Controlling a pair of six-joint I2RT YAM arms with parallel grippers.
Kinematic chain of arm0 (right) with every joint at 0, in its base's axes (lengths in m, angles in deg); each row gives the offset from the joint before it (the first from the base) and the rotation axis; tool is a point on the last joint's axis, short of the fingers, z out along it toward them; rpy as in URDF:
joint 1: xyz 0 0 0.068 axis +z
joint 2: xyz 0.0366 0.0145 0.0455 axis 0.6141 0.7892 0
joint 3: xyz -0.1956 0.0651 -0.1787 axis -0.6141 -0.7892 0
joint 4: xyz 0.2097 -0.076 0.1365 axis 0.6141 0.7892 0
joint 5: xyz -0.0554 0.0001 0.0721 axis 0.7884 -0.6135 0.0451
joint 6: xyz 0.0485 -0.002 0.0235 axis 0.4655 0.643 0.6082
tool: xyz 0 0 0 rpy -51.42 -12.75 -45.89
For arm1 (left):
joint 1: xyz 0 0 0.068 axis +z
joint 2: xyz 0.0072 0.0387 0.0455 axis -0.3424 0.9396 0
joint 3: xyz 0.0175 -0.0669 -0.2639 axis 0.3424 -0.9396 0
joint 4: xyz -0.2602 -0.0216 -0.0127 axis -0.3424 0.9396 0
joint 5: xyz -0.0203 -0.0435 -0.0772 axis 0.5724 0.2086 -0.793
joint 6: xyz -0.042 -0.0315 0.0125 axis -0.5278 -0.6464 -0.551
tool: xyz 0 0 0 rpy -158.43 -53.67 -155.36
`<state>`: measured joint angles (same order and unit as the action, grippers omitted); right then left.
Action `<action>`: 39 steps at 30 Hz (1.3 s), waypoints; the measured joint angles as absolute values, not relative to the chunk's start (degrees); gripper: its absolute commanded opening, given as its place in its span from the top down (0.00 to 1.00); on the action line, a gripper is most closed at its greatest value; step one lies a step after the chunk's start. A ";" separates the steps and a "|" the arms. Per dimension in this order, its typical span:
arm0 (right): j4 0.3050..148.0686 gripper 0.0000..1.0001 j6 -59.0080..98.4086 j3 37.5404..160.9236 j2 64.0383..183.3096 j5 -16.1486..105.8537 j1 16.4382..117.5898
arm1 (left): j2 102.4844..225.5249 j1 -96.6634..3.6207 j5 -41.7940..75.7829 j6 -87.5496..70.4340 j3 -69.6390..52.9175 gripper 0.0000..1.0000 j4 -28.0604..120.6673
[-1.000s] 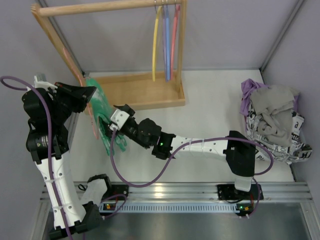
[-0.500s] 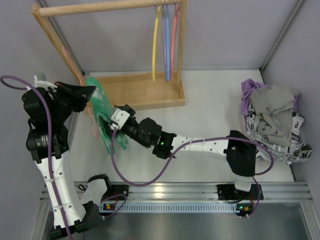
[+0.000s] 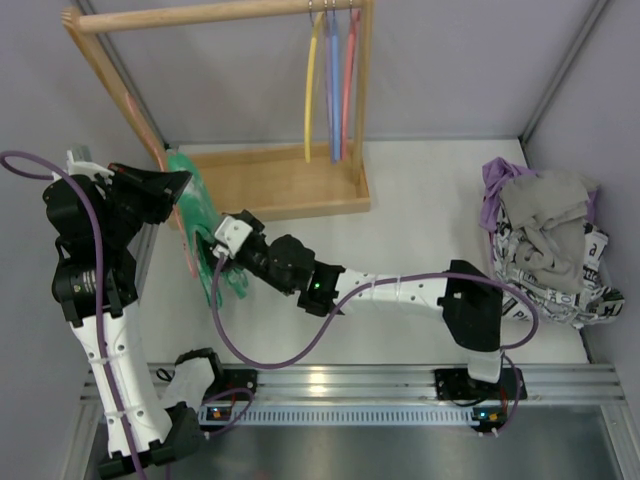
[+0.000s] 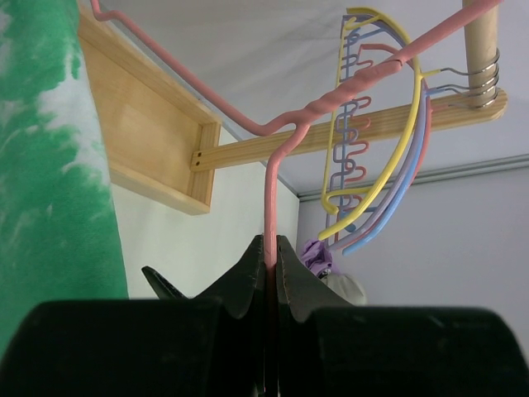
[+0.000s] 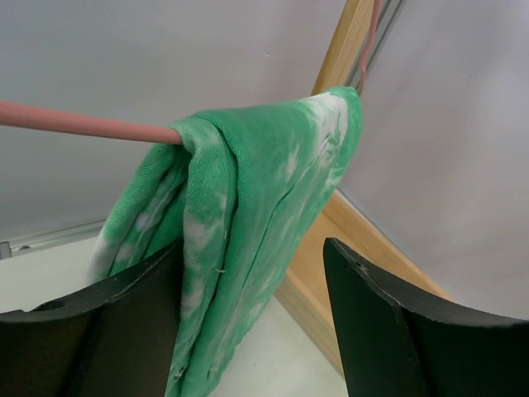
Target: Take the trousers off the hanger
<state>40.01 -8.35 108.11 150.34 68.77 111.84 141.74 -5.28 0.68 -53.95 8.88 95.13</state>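
The green speckled trousers (image 3: pixel 199 214) hang folded over the lower bar of the thin pink hanger (image 4: pixel 271 194), left of the wooden rack. My left gripper (image 4: pixel 271 248) is shut on the hanger's wire just below its twisted neck and holds it up in the air. My right gripper (image 5: pixel 254 248) stands open around the hanging trousers (image 5: pixel 256 190). Its left finger (image 5: pixel 132 314) lies against the cloth, while the right finger (image 5: pixel 388 322) is a gap away from it. The pink bar (image 5: pixel 83 121) sticks out of the fold to the left. From above, the right gripper (image 3: pixel 215 245) sits at the cloth's lower part.
A wooden rack (image 3: pixel 285 182) stands at the back, with yellow, blue and red hangers (image 3: pixel 331 90) on its rail. A heap of grey, purple and printed clothes (image 3: pixel 550 245) lies at the far right. A purple cable (image 3: pixel 260 355) loops beneath the right arm.
My right gripper has crept left, further around the trousers, and its jaws have narrowed a little. The left arm and the hanger have stayed put.
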 measured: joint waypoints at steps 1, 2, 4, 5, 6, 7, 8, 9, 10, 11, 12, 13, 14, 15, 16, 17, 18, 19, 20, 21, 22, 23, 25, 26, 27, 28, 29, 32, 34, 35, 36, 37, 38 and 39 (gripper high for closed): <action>39.86 0.34 -8.33 108.26 150.62 68.85 111.84 | 141.74 -5.28 0.66 -53.95 8.90 1.00 95.13; 39.92 0.34 -8.33 108.63 151.06 69.03 111.84 | 141.74 -5.28 0.66 -53.95 8.94 1.00 95.10; 39.94 0.33 -8.35 109.44 151.82 69.33 111.84 | 141.74 -5.28 0.66 -53.97 8.94 1.00 95.10; 40.10 0.33 -8.35 109.92 152.19 69.44 111.84 | 141.74 -5.28 0.63 -54.01 8.94 1.00 95.10; 40.07 0.33 -8.35 110.21 152.41 69.55 111.84 | 141.74 -5.28 0.63 -54.08 8.92 1.00 95.10; 40.07 0.33 -8.35 110.47 152.59 69.64 111.82 | 141.74 -5.28 0.63 -54.12 8.94 1.00 95.10; 40.20 0.33 -8.35 110.75 152.74 69.73 111.80 | 141.74 -5.28 0.59 -54.17 8.92 1.00 95.10; 40.20 0.35 -8.35 110.95 152.83 69.82 111.73 | 141.74 -5.28 0.57 -54.25 8.92 1.00 95.10; 40.18 0.37 -8.35 111.10 152.92 69.82 111.67 | 141.74 -5.28 0.52 -54.34 8.92 1.00 95.10; 40.20 0.40 -8.33 111.10 152.92 69.82 111.56 | 141.74 -5.28 0.42 -54.34 8.92 1.00 95.08; 40.20 0.48 -8.33 111.10 152.92 69.79 111.45 | 141.74 -5.28 0.31 -54.34 8.92 1.00 95.08; 40.27 0.53 -8.39 111.12 152.92 69.77 111.29 | 141.74 -5.28 0.17 -54.34 8.92 1.00 95.02; 40.34 0.65 -8.17 111.12 152.92 69.75 111.18 | 141.74 -5.28 0.13 -54.36 8.92 1.00 94.93; 40.49 0.73 -8.13 111.12 152.92 69.62 111.03 | 141.74 -5.28 0.02 -54.36 8.92 1.00 94.80; 40.60 0.80 -8.17 111.12 152.92 69.40 110.86 | 141.74 -5.28 -0.11 -54.43 8.92 1.00 94.69; 40.62 0.93 -8.11 111.12 152.92 69.31 110.79 | 141.74 -5.28 -0.33 -54.49 8.92 1.00 94.60; 40.66 0.99 -8.20 111.12 152.89 69.18 110.59 | 141.74 -5.28 -0.48 -54.52 8.92 1.00 94.54; 40.66 1.00 -8.11 111.15 152.89 69.05 110.53 | 141.74 -5.28 -0.66 -54.54 8.92 1.00 94.49; 40.69 1.00 -8.17 111.15 152.89 68.85 110.24 | 141.74 -5.28 -0.70 -54.56 8.92 1.00 94.47; 40.82 1.00 -8.22 111.15 152.83 68.70 110.07 | 141.74 -5.28 -0.76 -54.58 8.90 1.00 94.47; 41.10 1.00 -8.26 111.15 152.72 68.55 109.94 | 141.72 -5.28 -0.85 -54.58 8.83 1.00 94.38; 41.47 1.00 -8.28 111.17 152.52 68.35 109.81 | 141.70 -5.28 -0.90 -54.58 8.74 1.00 94.34; 43.37 1.00 -8.02 111.80 152.00 68.09 109.59 | 141.61 -5.28 -1.07 -54.60 8.33 1.00 94.01; 44.64 1.00 -7.47 112.30 151.67 67.83 109.46 | 141.57 -5.28 -1.16 -54.60 8.11 1.00 93.84; 46.06 1.00 -7.17 112.89 151.21 67.65 109.30 | 141.48 -5.28 -1.29 -54.60 7.89 1.00 93.47; 47.53 1.00 -6.77 113.40 150.71 67.54 109.17 | 141.33 -5.28 -1.42 -54.54 7.63 1.00 93.14; 49.10 1.00 -6.34 114.05 150.03 67.41 108.91 | 141.11 -5.28 -1.60 -54.49 7.26 1.00 92.74; 53.10 1.00 -5.40 116.24 148.54 67.28 108.23 | 139.60 -5.28 -2.21 -53.66 5.64 1.00 91.45; 55.68 1.00 -4.92 118.01 147.58 67.21 107.75 | 138.25 -5.28 -2.51 -52.86 4.05 1.00 89.99; 56.95 1.00 -4.81 119.04 147.19 67.19 107.47 | 137.63 -5.28 -2.78 -52.46 3.06 1.00 89.12; 58.02 1.00 -4.57 119.98 146.88 67.21 107.21 | 137.09 -5.28 -2.99 -52.09 1.90 1.00 88.42; 59.11 1.00 -4.39 121.11 146.62 67.24 106.92 | 136.41 -5.28 -3.21 -51.65 0.79 1.00 88.00; 60.14 1.00 -4.13 122.21 146.40 67.24 106.64 | 135.78 -5.28 -3.50 -51.24 -0.48 1.00 87.28; 61.08 1.00 -3.87 123.58 146.14 67.24 106.29 | 135.14 -5.28 -3.74 -50.74 -1.90 1.00 86.67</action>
<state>61.08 -3.87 123.58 146.14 67.24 106.29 135.14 -5.28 -3.74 -50.74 -1.90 86.67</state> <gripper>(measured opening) 0.060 0.075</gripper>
